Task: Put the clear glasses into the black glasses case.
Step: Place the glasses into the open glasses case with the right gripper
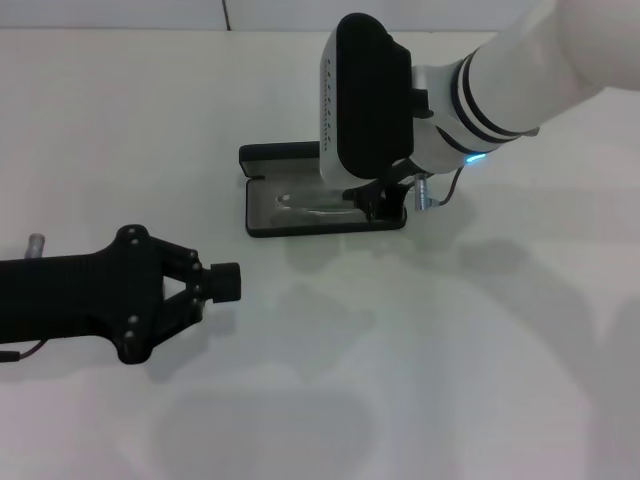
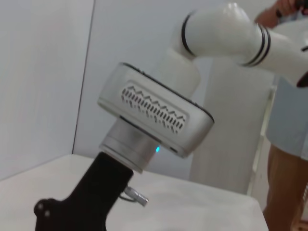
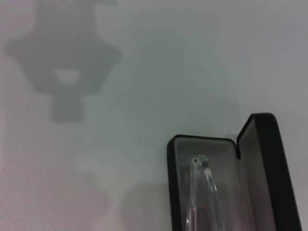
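The black glasses case (image 1: 262, 222) lies open at the table's middle, its lid (image 1: 280, 153) standing up along the far side. The clear glasses (image 1: 312, 206) are held in my right gripper just over the grey lining. In the right wrist view a clear temple arm of the glasses (image 3: 208, 192) runs along the case (image 3: 171, 192) beside the raised lid (image 3: 269, 163). My right gripper (image 1: 385, 203) hangs over the case's right end, mostly hidden under the wrist. My left gripper (image 1: 225, 283) hovers shut and empty at the near left, apart from the case.
The white right arm (image 1: 520, 80) reaches in from the upper right; the left wrist view shows the right arm's wrist (image 2: 154, 115) too. A person (image 2: 288, 144) stands beyond the table's right side. Bare white table (image 1: 400, 380) spreads in front.
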Robot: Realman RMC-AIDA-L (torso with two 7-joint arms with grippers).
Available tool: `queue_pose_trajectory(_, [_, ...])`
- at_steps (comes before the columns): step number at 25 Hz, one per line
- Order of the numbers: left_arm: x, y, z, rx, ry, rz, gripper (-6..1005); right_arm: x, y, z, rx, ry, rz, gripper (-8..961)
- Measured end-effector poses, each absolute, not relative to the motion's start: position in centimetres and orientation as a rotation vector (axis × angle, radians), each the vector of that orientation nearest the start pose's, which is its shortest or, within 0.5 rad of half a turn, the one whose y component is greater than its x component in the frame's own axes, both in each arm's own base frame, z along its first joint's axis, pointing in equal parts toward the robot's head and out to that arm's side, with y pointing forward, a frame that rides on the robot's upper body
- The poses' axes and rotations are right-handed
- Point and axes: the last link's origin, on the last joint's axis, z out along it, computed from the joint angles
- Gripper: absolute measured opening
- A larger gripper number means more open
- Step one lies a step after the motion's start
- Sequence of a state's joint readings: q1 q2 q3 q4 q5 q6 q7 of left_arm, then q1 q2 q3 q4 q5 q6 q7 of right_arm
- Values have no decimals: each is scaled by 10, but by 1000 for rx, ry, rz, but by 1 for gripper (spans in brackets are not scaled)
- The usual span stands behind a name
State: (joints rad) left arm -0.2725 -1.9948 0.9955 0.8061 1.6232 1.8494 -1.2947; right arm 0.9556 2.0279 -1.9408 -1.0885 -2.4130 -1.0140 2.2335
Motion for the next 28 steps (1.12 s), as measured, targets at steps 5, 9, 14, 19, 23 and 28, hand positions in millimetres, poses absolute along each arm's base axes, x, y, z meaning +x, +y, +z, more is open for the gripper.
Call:
queue_pose_trajectory(5, [-269,254,40,-2832,-375,-966,47,65,387,-105,-2736,-380,-485,97])
queue_pose_trajectory(9, [-271,254,39,-2827,-384,-957,47,64,387,-106,-2730,-393,-476,100])
queue_pose_trajectory(14, [-271,254,38,-2828,-382,-957,47,66,387,-110,-2723,-409,-479,102])
queue_pose_trajectory(19, [-271,253,38,-2827,-384,-960,47,68,387,-112,-2715,-417,-474,104])
queue_pose_trajectory(23, [-271,253,37,-2827,-384,-961,47,67,388,-112,-2708,-420,-462,106])
queue_pose_trajectory(28, [-271,253,37,-2826,-382,-961,46,66,390,-113,-2700,-413,-440,109])
